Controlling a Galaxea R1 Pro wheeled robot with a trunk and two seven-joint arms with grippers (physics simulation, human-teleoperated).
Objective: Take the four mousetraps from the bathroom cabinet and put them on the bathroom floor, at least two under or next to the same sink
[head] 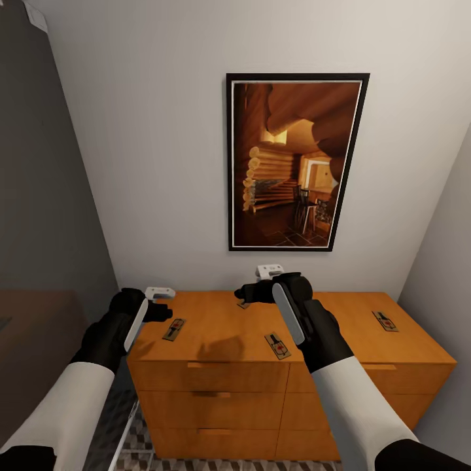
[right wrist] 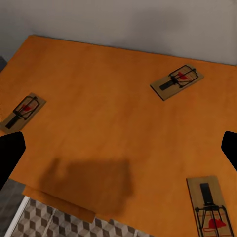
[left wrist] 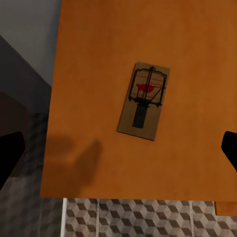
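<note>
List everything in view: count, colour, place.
mousetraps: four, tan boards with dark metal and a red spot, on the cabinet top: one at its left, one at the front middle, one at the right, one partly hidden behind the right gripper.
cabinet: one, orange-brown, drawers in front, against the wall.
framed picture: one, black frame, log-cabin interior, on the wall above the cabinet.
bathroom floor: cube-pattern tiles, below the cabinet's front.
left gripper: black and white, open, above the left mousetrap.
right gripper: black and white, open, above the cabinet's middle.

White forearm shells, black wrist housings, each hand [head: 161,294] mostly black, black fingertips [left wrist: 11,153] blurred.
</note>
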